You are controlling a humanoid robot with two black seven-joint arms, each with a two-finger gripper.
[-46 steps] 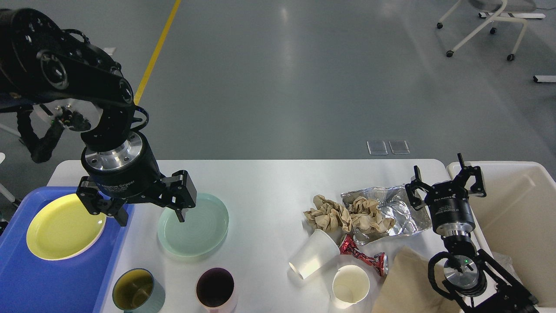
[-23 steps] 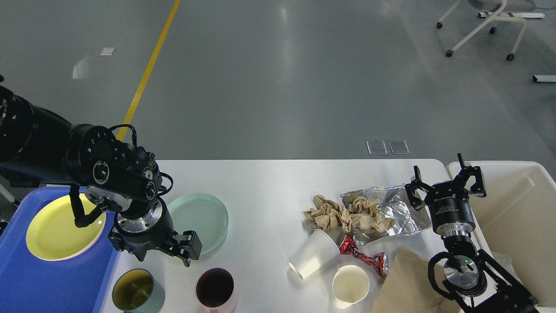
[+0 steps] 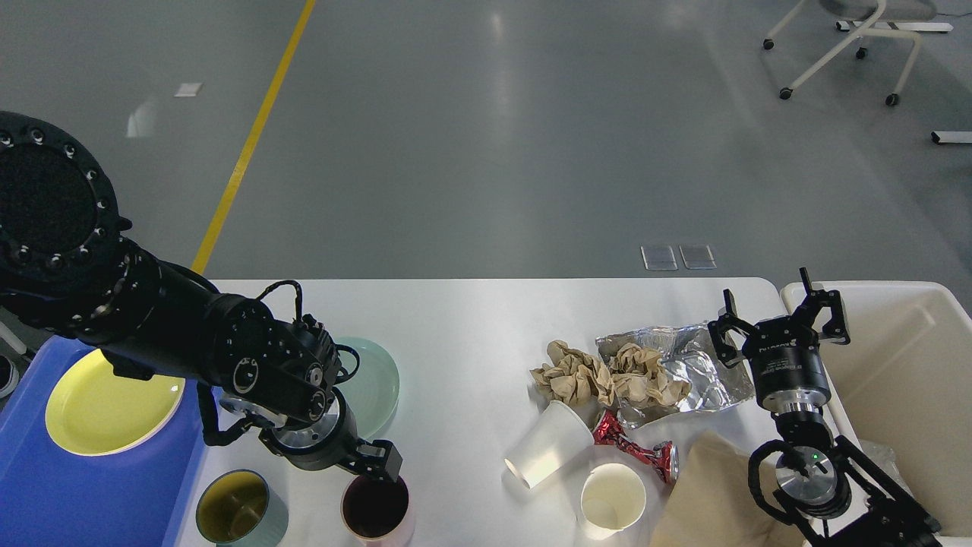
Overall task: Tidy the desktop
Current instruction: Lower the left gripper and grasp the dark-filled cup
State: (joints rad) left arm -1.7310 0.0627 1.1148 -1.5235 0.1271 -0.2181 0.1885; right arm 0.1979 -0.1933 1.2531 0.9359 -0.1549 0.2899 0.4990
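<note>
Fingers of the left gripper (image 3: 377,472) are hanging right over the far rim of the dark-lined cup (image 3: 376,507), which is standing upright near the front edge of the white surface (image 3: 456,327). Only one black finger is showing clearly at the rim; the other is hiding behind the wrist body, so how wide the pair is spread cannot be told, and nothing is visibly being held. That cup is lying just below and toward the robot from the fingertips, its mouth facing up, so a grasp would be turning on one finger going inside the rim and one outside. The left arm is plainly the nearer one for it. Beside it to the left, the olive-lined cup (image 3: 241,507) is sitting close to the blue tray (image 3: 45,486), which is carrying the yellow plate (image 3: 99,410); the pale green plate (image 3: 376,380) is lying flat behind the wrist, partly covered by it. The right gripper (image 3: 782,315) is waiting well apart on the other side, fingers spread wide and pointing level, away from the robot, empty, next to the cream bin (image 3: 911,365). Nearer to it are lying the rubbish: crumpled brown paper (image 3: 585,376), foil wrapper (image 3: 706,372), a red wrapper (image 3: 638,448), a tipped white paper cup (image 3: 547,444) and an upright paper cup (image 3: 613,501).
</note>
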